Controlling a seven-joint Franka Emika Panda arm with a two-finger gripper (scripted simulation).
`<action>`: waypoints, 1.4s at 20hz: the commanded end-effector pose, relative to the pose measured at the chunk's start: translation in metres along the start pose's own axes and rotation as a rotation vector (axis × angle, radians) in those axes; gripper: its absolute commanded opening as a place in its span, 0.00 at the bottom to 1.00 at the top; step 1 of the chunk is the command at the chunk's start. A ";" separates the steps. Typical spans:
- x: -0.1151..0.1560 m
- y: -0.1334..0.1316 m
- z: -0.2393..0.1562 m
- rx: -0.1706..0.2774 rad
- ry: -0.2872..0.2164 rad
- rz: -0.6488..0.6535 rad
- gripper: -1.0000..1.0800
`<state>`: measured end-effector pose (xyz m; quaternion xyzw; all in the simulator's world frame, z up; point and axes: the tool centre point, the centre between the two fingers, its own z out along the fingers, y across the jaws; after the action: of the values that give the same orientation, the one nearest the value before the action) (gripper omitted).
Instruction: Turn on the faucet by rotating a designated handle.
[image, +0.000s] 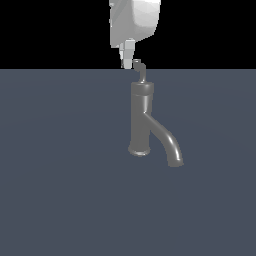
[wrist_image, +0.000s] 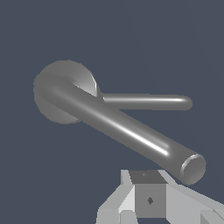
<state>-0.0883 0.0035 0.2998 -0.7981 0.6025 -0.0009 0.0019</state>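
Note:
The grey faucet (image: 141, 120) stands upright on its flared base, and its thick spout (image: 170, 145) curves down toward the exterior view's right. From the rounded cap the thin handle (image: 140, 70) rises and bends to an upturned tip. My white gripper (image: 128, 63) hangs from above with its fingertips right beside that tip, on the exterior view's left. It looks shut and holds nothing. In the wrist view the handle (wrist_image: 127, 129) runs close across the cap (wrist_image: 65, 78), with the spout (wrist_image: 148, 101) farther below. The gripper (wrist_image: 148, 199) sits just short of the handle's end.
A flat dark blue-grey floor (image: 60, 190) surrounds the faucet. No other objects show in either view.

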 end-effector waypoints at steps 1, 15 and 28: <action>0.017 0.014 0.000 -0.004 0.001 0.021 0.00; 0.074 0.022 0.000 -0.003 0.001 0.016 0.00; 0.098 0.003 0.000 -0.006 -0.001 -0.008 0.00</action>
<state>-0.0727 -0.0811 0.2999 -0.8041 0.5944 0.0051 -0.0029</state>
